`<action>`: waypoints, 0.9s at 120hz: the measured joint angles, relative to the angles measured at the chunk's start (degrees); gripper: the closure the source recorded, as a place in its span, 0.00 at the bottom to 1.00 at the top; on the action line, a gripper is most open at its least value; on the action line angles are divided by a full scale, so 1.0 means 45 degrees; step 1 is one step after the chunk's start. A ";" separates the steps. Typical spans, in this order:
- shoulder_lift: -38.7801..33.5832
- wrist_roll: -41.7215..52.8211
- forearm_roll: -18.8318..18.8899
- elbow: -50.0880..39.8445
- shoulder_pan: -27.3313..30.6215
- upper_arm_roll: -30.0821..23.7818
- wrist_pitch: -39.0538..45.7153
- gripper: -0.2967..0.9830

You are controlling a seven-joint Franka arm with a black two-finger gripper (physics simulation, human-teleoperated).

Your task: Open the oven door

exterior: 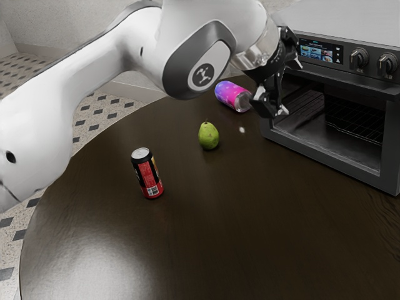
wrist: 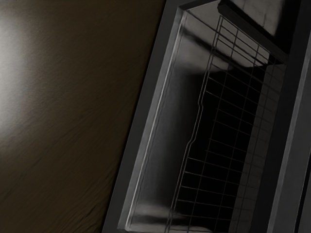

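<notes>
The gripper (exterior: pixel 290 87) is at the upper right of the exterior view, in front of the left end of the oven's front. Its two fingers stand wide apart, one above the other, with nothing seen gripped. The oven door (exterior: pixel 325 152) looks upright against the oven (exterior: pixel 369 19), and a wire rack shows inside its dark window. A dark ledge, seemingly the handle, runs along the door's top. In the wrist view the door's frame (wrist: pixel 140 150) crosses at a slant, with the rack (wrist: pixel 214 145) behind it.
Below the arm, a green pear (exterior: pixel 209 136) and a red-black can (exterior: pixel 148 175) stand on the dark round table (exterior: pixel 206 237). A pink-purple tumbler (exterior: pixel 232 95) lies beside the gripper. Knobs (exterior: pixel 359 58) and a small display (exterior: pixel 320 51) sit above the door.
</notes>
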 joint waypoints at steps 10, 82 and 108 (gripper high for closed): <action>0.0372 0.0205 0.0097 0.0040 0.0671 -0.0582 0.0315 0.23; 0.3107 0.1696 0.0594 0.2168 0.1201 -0.1104 0.2434 0.23; 0.3563 0.2026 0.0609 0.2561 0.1246 -0.1055 0.3429 0.23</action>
